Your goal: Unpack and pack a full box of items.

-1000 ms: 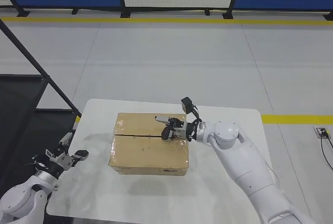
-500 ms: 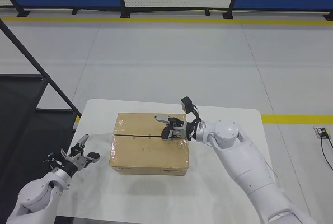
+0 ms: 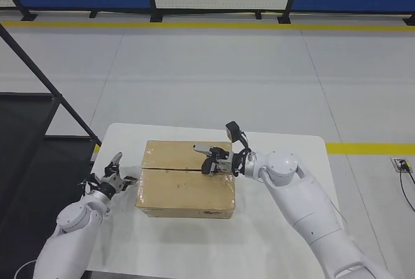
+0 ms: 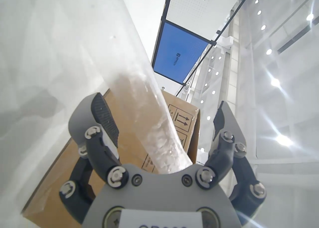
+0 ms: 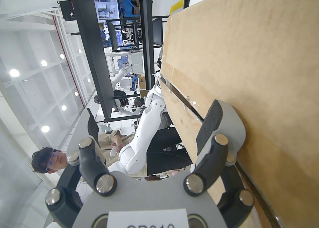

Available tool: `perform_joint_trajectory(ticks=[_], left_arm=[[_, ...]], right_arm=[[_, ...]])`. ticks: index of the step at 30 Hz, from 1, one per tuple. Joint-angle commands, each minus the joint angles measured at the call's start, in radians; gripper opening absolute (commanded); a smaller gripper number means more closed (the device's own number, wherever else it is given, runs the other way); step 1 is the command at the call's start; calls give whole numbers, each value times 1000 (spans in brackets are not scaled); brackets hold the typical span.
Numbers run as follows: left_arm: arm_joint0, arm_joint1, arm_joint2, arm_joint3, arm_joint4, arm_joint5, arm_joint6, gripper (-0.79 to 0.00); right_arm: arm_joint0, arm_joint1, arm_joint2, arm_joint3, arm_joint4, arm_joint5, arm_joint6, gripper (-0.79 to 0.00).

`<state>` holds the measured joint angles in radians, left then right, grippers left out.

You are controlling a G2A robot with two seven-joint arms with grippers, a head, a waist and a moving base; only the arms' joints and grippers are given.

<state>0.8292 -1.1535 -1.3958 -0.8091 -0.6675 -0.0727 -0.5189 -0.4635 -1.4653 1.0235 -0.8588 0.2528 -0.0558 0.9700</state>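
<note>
A: Where's the box?
B: The box (image 3: 186,187) sits shut in the middle of the desk (image 3: 277,230).
A: And the claws?
B: The right claw (image 3: 206,159) is spread wide over the top seam. The left claw (image 3: 122,171) gapes just beside the box.

wht table (image 3: 193,240), blk frame (image 3: 36,72), yellow floor line (image 3: 374,148)

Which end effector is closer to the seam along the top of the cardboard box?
Right. The right end effector is open over the box, at its top seam. The left end effector is open beside the box's end, over the table.
</note>
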Motion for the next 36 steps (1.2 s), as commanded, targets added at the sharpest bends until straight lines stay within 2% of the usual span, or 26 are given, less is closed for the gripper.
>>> perform_joint_trajectory(ticks=[1,7,13,24,36], left_arm=[[-13,-5,2,23,-15,-27,4,0],[-20,-8,-30,45,-54,-121,19,0],[14,3,-91,-13,-77,-197,12,0],[158,24,-190,-243,-11,-272,107,0],[309,28,-240,-495,113,-336,211,0]], right_arm=[[-3,1,2,-6,-3,2,-1,0],[-8,4,3,-21,-10,12,0,0],[-7,4,-2,-25,-15,18,0,0],[-17,4,7,-28,4,9,-41,0],[-32,5,11,-40,8,13,-68,0]])
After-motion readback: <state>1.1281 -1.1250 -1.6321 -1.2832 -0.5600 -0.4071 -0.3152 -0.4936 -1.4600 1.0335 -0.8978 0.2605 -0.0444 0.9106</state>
